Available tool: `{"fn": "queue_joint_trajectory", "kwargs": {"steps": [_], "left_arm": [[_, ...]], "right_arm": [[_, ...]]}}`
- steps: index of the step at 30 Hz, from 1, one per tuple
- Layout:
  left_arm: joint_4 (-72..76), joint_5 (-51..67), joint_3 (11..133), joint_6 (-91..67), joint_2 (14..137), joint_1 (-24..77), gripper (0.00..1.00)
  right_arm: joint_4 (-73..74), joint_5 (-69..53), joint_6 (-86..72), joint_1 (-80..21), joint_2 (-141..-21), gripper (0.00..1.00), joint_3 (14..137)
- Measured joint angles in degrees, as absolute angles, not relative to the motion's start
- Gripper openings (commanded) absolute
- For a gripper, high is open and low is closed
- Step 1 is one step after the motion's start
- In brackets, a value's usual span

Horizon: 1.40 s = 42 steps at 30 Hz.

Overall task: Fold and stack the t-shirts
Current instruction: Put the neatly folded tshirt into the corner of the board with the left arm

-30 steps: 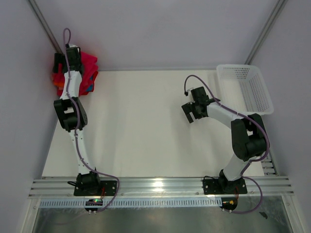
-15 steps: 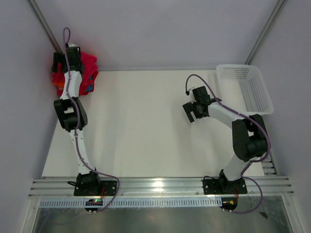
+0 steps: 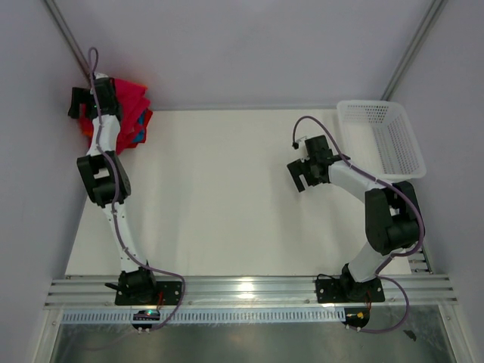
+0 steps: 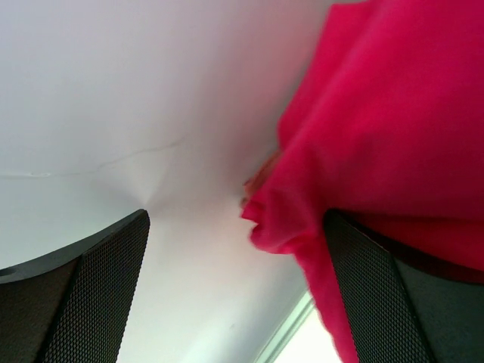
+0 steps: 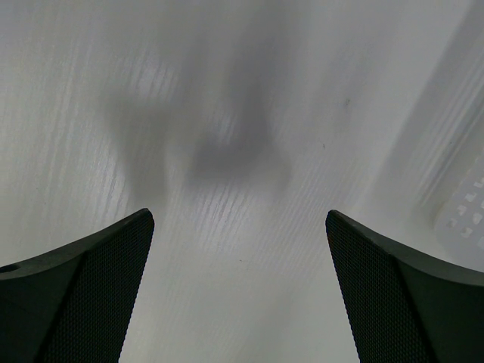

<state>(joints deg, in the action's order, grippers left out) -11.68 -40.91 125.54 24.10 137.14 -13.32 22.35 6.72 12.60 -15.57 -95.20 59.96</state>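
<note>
At the table's (image 3: 227, 204) far-left corner sit the t-shirts (image 3: 130, 106), crimson on top — the left gripper (image 3: 77, 100), arm stretched long, hangs spread beside them; the right gripper (image 3: 299, 175) hovers spread over the white tabletop — near the mesh basket (image 3: 382, 136).

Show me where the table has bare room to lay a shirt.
Free: the middle of the table, bordered by the t-shirts far left, the right gripper and the near rail. Crowded: the far-left corner with the left gripper, and around the basket.
</note>
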Motion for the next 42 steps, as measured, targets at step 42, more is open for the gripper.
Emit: {"fn": "queue_joint_trajectory", "kwargs": {"steps": [42], "left_arm": [[-22.5, -15.6, 123.1, 7.6, 122.3, -14.0, 0.98]], "right_arm": [[21.2, 2.7, 13.8, -15.6, -95.2, 0.99, 59.2]]}}
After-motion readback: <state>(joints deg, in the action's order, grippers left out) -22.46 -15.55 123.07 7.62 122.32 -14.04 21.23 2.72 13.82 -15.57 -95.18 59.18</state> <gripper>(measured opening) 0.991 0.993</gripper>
